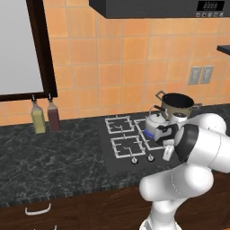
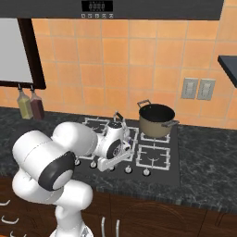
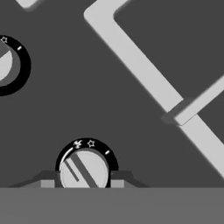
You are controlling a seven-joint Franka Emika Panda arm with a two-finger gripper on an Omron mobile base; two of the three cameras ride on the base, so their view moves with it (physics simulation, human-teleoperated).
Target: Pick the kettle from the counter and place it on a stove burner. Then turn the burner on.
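Note:
The small silver kettle (image 1: 155, 122) (image 2: 115, 133) stands upright on the stove burner (image 1: 151, 137) at the middle of the black cooktop. A blue flame (image 1: 148, 133) glows under its left side. My hand reaches down in front of it to the row of knobs. In the hand view my gripper (image 3: 83, 181) (image 2: 109, 163) is shut on a round silver burner knob (image 3: 83, 170), one dark fingertip (image 3: 48, 182) pressed to each side. The knob's bar points diagonally. The black counter (image 1: 49, 157) runs left and right of the cooktop.
A large open tan pot (image 1: 178, 104) (image 2: 157, 119) sits on the back right grate, close behind the kettle. Another knob (image 3: 6, 65) lies to the upper left in the hand view. Two bottles (image 1: 45, 117) stand by the wall at the left.

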